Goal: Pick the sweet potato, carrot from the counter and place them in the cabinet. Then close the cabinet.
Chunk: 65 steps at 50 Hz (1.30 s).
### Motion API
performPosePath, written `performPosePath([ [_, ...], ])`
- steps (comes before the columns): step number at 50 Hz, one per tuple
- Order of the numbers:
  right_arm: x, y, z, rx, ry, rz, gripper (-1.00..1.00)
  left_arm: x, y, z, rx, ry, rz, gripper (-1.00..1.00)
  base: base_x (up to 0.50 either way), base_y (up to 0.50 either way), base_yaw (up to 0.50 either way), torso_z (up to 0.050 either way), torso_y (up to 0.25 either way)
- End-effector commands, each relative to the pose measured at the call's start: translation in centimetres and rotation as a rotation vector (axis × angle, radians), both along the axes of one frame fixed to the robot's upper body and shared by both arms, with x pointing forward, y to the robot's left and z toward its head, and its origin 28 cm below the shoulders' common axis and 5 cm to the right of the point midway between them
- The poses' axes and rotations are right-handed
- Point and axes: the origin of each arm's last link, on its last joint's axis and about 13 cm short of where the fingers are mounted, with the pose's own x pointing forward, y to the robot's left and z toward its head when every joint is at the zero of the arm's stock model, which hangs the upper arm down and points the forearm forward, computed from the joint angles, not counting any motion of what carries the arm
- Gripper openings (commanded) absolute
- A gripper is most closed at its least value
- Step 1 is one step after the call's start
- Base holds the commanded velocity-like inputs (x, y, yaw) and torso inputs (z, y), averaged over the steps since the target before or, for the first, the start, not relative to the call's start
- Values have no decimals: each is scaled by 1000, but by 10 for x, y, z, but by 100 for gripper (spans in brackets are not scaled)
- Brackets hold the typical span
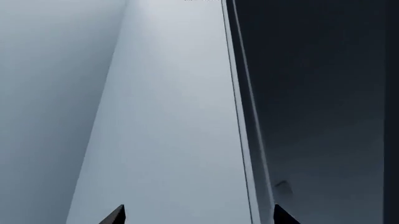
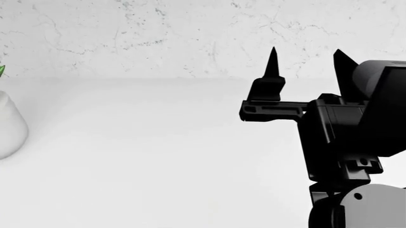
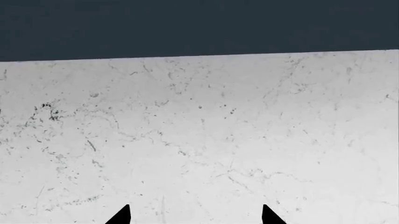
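Observation:
Neither the sweet potato nor the carrot shows in any view. The white counter (image 2: 159, 156) stretches bare in front of me in the head view. Over its right side my right gripper (image 2: 307, 59) points upward, open, with nothing between its fingers (image 2: 274, 66). In the right wrist view that gripper (image 3: 196, 215) faces the marbled wall (image 3: 199, 140), its tips far apart. My left gripper (image 1: 199, 215) is open too and empty, facing a pale flat panel (image 1: 168, 116) beside a dark surface (image 1: 318, 93). I cannot tell whether these belong to the cabinet.
A white rounded pot (image 2: 9, 126) with a green leaf stands at the counter's left edge. The marbled backsplash (image 2: 159, 38) rises behind the counter. A dark band (image 3: 199, 25) runs above the wall in the right wrist view.

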Motion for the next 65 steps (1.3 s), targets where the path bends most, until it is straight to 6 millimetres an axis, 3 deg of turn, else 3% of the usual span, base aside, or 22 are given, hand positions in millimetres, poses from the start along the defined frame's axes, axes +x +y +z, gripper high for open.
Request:
performPosePath([
  [1, 0, 0, 0, 3, -1, -1, 100, 5, -29, 6, 100, -21, -113, 100, 0, 0, 0, 0, 0],
  [27, -1, -2, -2, 8, -2, -5, 100, 13, -70, 1, 182, 11, -298, 100, 0, 0, 0, 1, 1],
  [40, -2, -4, -2, 18, -7, -11, 100, 44, -94, -1, 203, 55, -385, 100, 0, 0, 0, 1, 0],
  [65, -4, -7, -1, 18, -24, -5, 100, 99, -132, 14, 202, 101, -509, 100, 0, 0, 0, 1, 0],
])
